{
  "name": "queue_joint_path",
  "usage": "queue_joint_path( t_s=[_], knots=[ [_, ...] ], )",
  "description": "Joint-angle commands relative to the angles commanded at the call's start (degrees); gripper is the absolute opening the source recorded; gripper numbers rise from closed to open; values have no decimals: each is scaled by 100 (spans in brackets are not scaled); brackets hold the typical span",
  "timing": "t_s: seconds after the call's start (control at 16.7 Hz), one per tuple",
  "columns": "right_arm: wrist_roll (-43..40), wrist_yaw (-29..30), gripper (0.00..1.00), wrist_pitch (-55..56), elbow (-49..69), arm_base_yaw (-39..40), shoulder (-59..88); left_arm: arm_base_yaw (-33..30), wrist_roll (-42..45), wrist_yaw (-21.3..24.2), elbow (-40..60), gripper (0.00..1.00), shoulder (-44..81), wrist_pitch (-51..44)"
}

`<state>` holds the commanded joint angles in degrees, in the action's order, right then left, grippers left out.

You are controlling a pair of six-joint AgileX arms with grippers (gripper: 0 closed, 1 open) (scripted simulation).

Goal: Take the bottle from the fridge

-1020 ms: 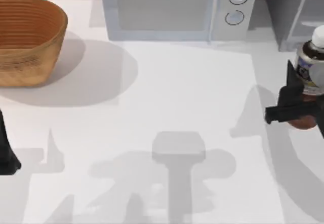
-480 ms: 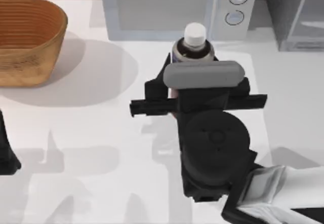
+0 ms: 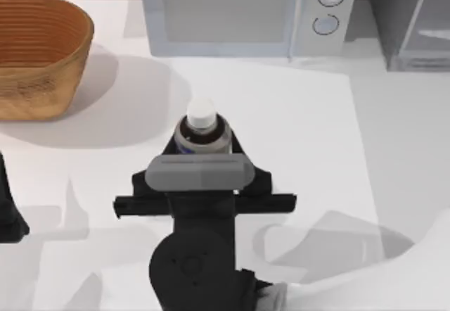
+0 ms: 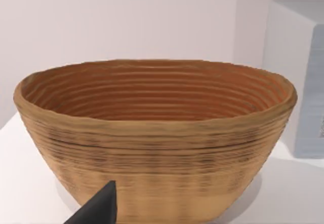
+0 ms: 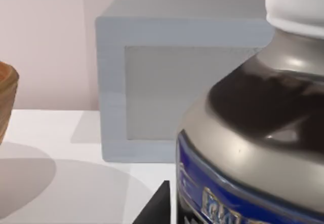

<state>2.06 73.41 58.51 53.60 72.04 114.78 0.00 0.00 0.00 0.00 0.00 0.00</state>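
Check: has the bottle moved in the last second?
Yes. In the top view the bottle, held in the right gripper, has gone from beside the fridge leftward to mid-table, nearer than the microwave.

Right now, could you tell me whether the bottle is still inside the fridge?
No, in the top view the bottle is out over the middle of the table, held by the right gripper, far from the fridge.

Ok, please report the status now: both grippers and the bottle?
Right gripper mid-table, jaws shut on bottle. Bottle out of fridge, in front of microwave. Left gripper parked at table's left edge. Nothing in the way.
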Motion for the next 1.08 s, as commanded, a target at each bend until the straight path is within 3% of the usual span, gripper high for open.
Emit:
queue_joint_path(
  t_s=[1.02, 1.08],
  knots=[
    [-96, -690, 0, 762, 371, -705, 1033, 0, 0, 0, 0, 100, 0, 0],
    [-96, -690, 8, 762, 371, -705, 1033, 0, 0, 0, 0, 100, 0, 0]
  ],
)
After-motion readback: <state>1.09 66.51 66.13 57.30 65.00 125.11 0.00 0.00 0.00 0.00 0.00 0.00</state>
